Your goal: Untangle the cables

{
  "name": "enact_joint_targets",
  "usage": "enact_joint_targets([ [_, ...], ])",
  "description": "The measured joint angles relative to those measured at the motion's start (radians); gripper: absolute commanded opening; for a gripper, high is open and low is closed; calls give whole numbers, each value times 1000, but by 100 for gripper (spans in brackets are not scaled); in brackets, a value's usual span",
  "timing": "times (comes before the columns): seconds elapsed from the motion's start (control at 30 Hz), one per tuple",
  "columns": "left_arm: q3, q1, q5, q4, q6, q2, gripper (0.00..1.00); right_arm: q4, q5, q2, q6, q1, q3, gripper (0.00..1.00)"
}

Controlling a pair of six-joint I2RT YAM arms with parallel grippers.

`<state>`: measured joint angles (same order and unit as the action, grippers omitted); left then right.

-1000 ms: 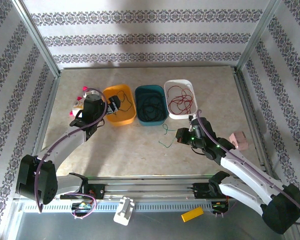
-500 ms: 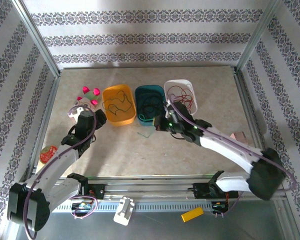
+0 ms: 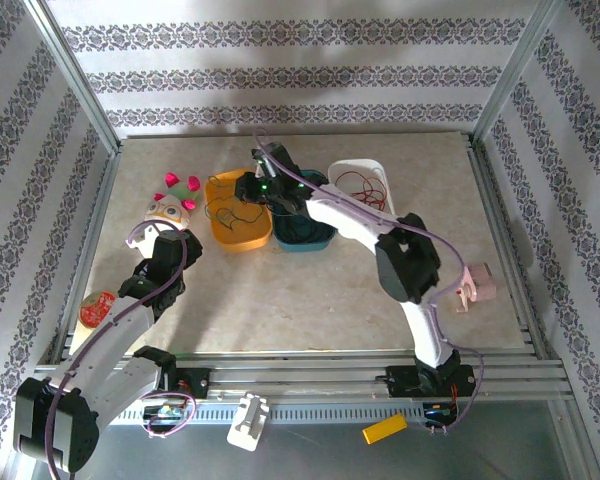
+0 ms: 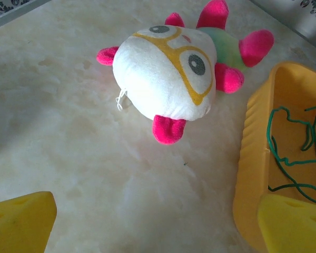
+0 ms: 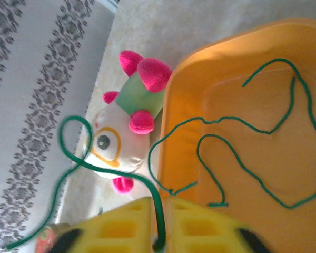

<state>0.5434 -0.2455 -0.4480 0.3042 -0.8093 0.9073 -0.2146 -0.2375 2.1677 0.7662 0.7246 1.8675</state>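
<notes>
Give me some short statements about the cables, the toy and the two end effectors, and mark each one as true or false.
1. The red cables lie in the white tray. True.
2. The plush toy lies inside the yellow tray. False: it lies on the table, beside the tray.
3. The left end effector holds the plush toy. False: its jaws stand wide open and hold nothing.
4. A green cable runs between the fingers of the right end effector. True.
5. A second green cable lies loose on the floor of the yellow tray. True.
</notes>
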Motion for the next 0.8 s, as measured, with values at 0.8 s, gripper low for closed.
enact_joint_targets([
  [0.8,-1,6,-16,-1,93,-6,99,55,415,-849,-175,-15,-849,66],
])
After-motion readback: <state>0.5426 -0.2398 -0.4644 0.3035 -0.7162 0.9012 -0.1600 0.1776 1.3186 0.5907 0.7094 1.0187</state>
